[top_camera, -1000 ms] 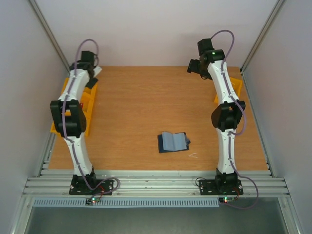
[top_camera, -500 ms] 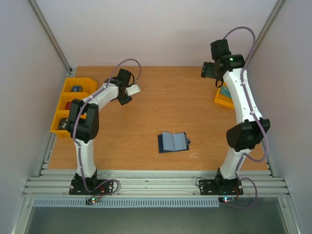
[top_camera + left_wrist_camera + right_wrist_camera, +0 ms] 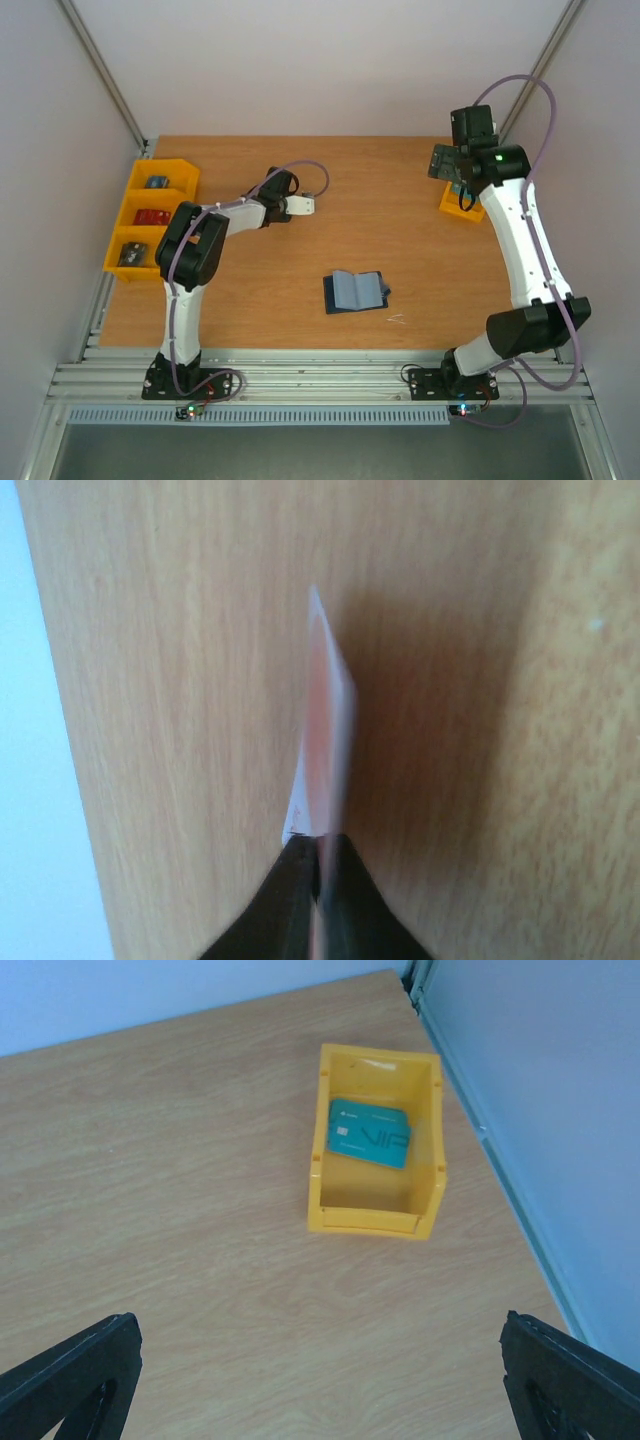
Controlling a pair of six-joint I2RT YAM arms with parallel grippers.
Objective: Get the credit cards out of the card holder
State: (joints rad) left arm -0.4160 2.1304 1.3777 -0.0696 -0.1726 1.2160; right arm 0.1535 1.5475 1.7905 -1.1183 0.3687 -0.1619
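Our left arm has swung away from the bins. Our left gripper (image 3: 290, 207) now reaches over the table (image 3: 400, 230), jaws pinching a pale card (image 3: 326, 730) edge-on. Our right gripper (image 3: 447, 163) hangs spread wide above a yellow bin (image 3: 322, 1140) holding a teal card (image 3: 370, 1133). The card holder (image 3: 355, 291) lies open mid-table, well apart from both.

The wallet (image 3: 355, 291) lies mid-tabletop (image 3: 400, 240), toward the near edge. A row of bins (image 3: 178, 163) sits far left. One bin (image 3: 370, 1222) far right holds a card (image 3: 369, 1133).
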